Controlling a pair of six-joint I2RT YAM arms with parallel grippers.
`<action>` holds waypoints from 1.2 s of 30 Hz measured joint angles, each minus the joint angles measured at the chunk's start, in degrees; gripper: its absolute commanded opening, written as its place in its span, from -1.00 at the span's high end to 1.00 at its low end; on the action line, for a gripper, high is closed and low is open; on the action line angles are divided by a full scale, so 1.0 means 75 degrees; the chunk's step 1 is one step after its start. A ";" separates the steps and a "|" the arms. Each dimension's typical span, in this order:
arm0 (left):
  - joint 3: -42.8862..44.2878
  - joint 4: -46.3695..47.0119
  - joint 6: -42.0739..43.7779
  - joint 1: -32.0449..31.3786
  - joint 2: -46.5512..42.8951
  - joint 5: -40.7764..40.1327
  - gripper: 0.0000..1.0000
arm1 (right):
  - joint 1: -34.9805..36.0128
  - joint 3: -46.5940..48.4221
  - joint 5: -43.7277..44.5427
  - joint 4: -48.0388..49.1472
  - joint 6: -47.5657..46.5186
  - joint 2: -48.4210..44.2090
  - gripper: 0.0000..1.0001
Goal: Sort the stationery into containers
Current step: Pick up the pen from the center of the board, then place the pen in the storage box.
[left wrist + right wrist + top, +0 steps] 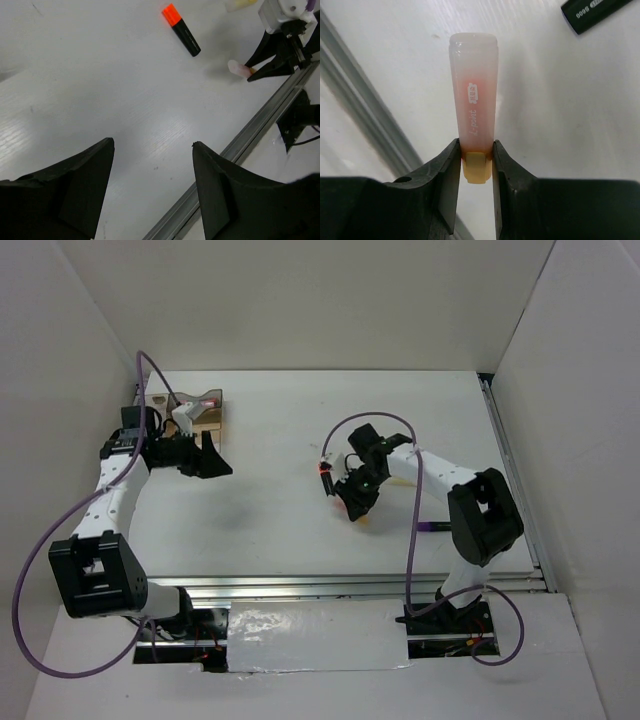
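The jaws of the right gripper (475,149) are clamped on a marker (472,85), pinching it from both sides at the seam where the cap meets the body. The jaws of the left gripper (152,144) stand wide apart, with only bare table showing in the gap.

The marker has a cloudy, see-through cap with a pink glow inside and small white lettering down its side. The short piece of body below the cap is pale yellow. It sticks straight out from the right fingertips, cap end away from the wrist, so most of its length lies beyond the jaws and only the yellow stub sits between the fingers. In the left wrist view it hangs low over the table near the rail, with a faint shadow beside it. Whether its tip touches the surface cannot be told.

A highlighter (181,29), black with an orange cap, lies flat on the table near the held marker, touching neither gripper. A pale yellow stick (241,4) shows at the top edge of the left wrist view, mostly cut off. The tray (212,418), clear with a brownish bottom, sits at the far left of the table, just behind the left gripper. Something pink lies in it, too small to make out.

The table (280,530) is white and smooth, with a metal rail (350,585) along its near edge. Plain white walls (300,300) close it in on three sides.
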 measured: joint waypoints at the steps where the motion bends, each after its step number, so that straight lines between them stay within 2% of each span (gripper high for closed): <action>1: -0.0160 0.0131 -0.0286 0.0000 -0.0079 0.0038 -0.56 | -0.0073 0.0009 -0.0259 0.0061 0.0300 -0.0079 1.00; 2: -0.0332 0.0321 -0.0551 -0.0006 -0.0160 0.0047 -0.66 | -0.0154 0.0012 -0.0507 0.0099 0.0603 -0.0163 1.00; 8: -0.0775 0.1306 -0.2159 -0.0364 -0.0484 -0.0023 -0.62 | -0.0545 0.0213 -0.1716 0.0796 0.2600 -0.0411 1.00; 13: -0.0775 0.2261 -0.3360 -0.1504 -0.0504 -0.0542 -0.61 | -0.0487 0.0463 -0.1929 0.1428 0.3800 -0.0495 1.00; 17: -0.0699 0.2774 -0.4030 -0.2492 -0.0458 -0.1105 -0.43 | -0.0216 0.0542 -0.1839 0.1635 0.4488 -0.0629 1.00; 20: -0.0385 0.2926 -0.4374 -0.2946 -0.0143 -0.1297 -0.41 | -0.0114 0.0653 -0.1702 0.1781 0.4986 -0.0644 1.00; 27: 0.0093 0.3261 -0.5045 -0.3188 0.0778 -0.1428 -0.43 | -0.0102 0.1064 -0.1501 0.1915 0.5738 -0.0641 1.00; 36: 0.0093 0.3599 -0.5438 -0.3488 0.1102 -0.1279 -0.47 | 0.0085 0.1486 -0.1445 0.1970 0.5980 -0.0364 1.00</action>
